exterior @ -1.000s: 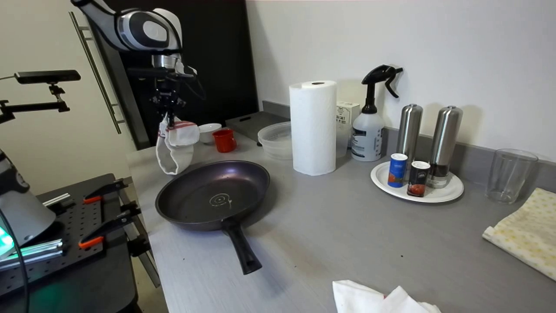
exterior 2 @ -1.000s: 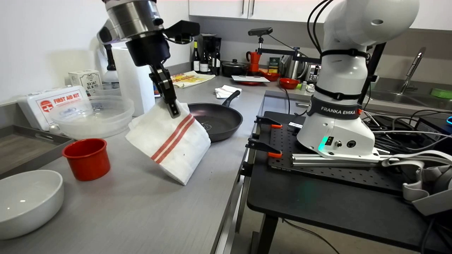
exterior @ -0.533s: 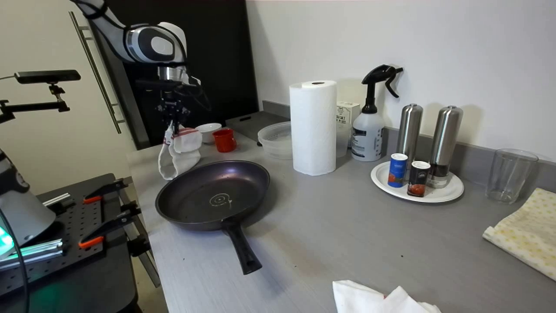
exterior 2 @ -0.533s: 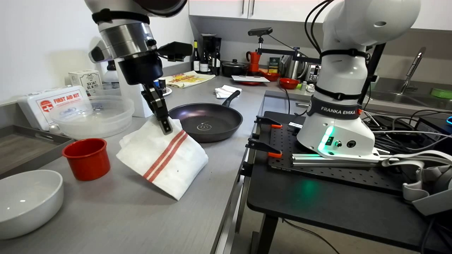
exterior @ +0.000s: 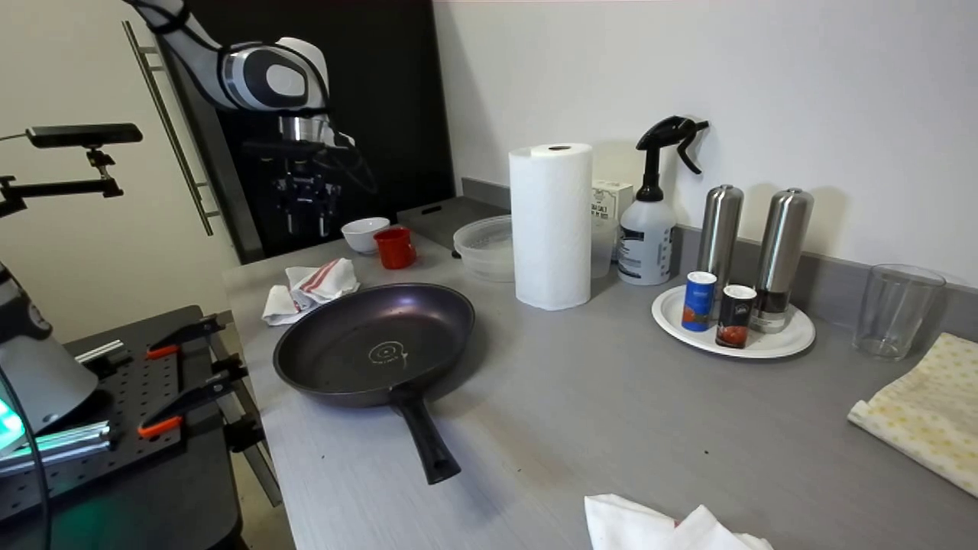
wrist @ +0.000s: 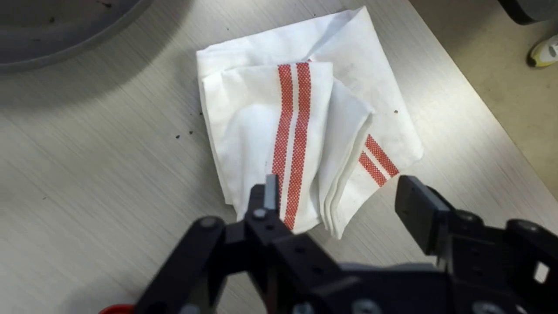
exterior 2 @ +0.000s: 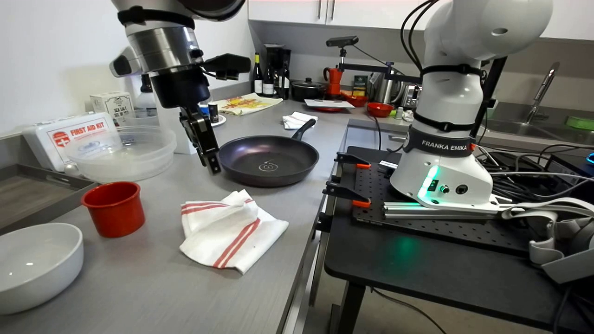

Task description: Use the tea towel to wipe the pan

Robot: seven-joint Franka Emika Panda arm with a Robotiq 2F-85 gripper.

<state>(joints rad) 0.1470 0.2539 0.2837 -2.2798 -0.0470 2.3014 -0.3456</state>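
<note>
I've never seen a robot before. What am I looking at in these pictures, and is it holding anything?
The machine is a robot arm ending in a gripper, a kind of mechanical pincer. Two pictures are taken from outside the robot, at different places; the close-up looks down from its wrist. On the counter you see a pan, a striped towel, a red cup, a white bowl and a paper roll. Nothing is held: the fingers stand apart, and the towel lies below them, near the pan.
</note>
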